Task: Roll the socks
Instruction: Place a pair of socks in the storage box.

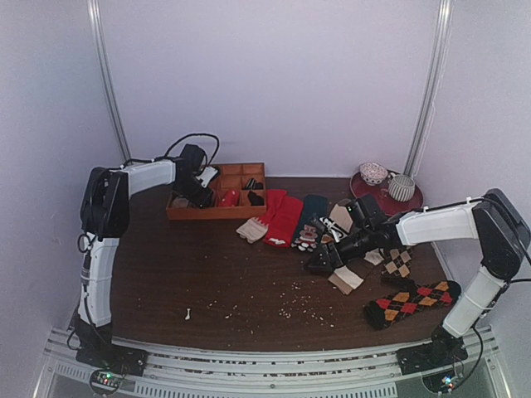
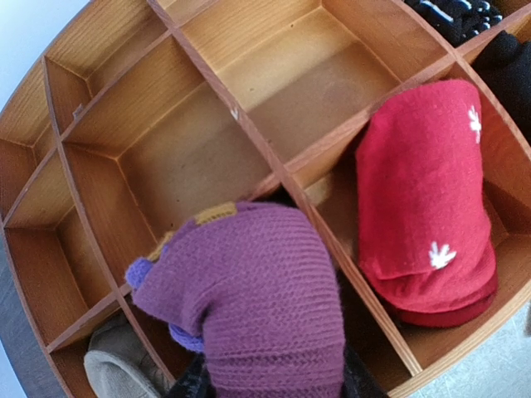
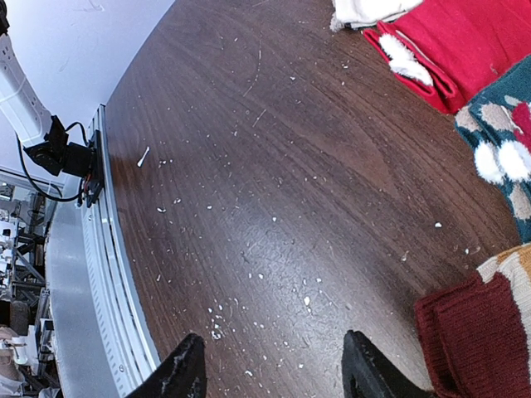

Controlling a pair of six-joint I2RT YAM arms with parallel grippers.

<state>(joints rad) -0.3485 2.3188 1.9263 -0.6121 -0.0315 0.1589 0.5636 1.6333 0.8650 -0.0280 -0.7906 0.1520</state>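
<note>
- While the purple sock (image 2: 257, 307), rolled into a bundle, sits between the left fingers (image 2: 192, 383) over a compartment of the wooden tray (image 2: 91, 41), just beside the one holding a red roll (image 2: 423, 191), the step in hand is judged to be stowing.
- Grip: the dark fingers flank the roll; whether they press it cannot be told.
- Opposite side: the right fingers (image 3: 187, 373) stand apart, holding nothing, low over the bench (image 3: 274, 166).
- Next move: free the roll into its compartment, lift clear, then fetch a loose sock (image 1: 411, 303).

the purple sock (image 2: 265, 307) hid nearly all of the left gripper (image 2: 274, 388), so its hold could not be told. a grey sock (image 2: 116, 366) and a maroon sock (image 3: 473, 340) were cut by picture edges.
</note>
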